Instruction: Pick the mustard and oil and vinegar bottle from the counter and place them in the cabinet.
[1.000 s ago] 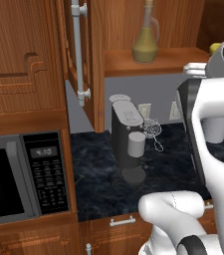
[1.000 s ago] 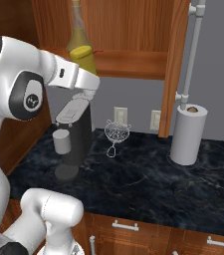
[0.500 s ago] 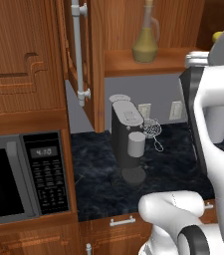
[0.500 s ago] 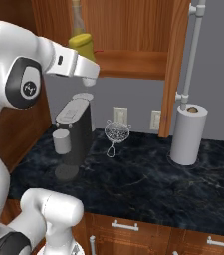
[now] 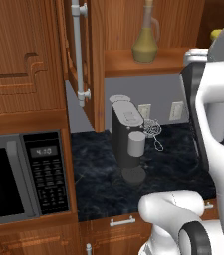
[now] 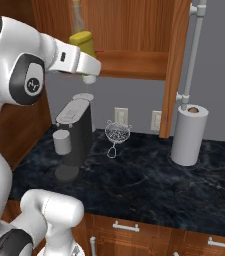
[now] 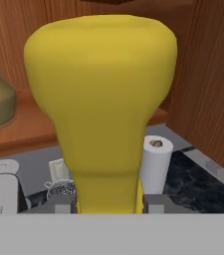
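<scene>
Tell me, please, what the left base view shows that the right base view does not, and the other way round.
Left base view alone: the microwave under a panelled cabinet, and the whole oil and vinegar bottle standing on the cabinet shelf.

Right base view alone: the whole paper towel roll on the counter, and the gripper shut on the mustard, held up level with the shelf.

Both: the coffee machine with its cup, the small wire strainer, the wall sockets, the dark counter, the open cabinet door with its silver bar handle, and the white arm.
</scene>
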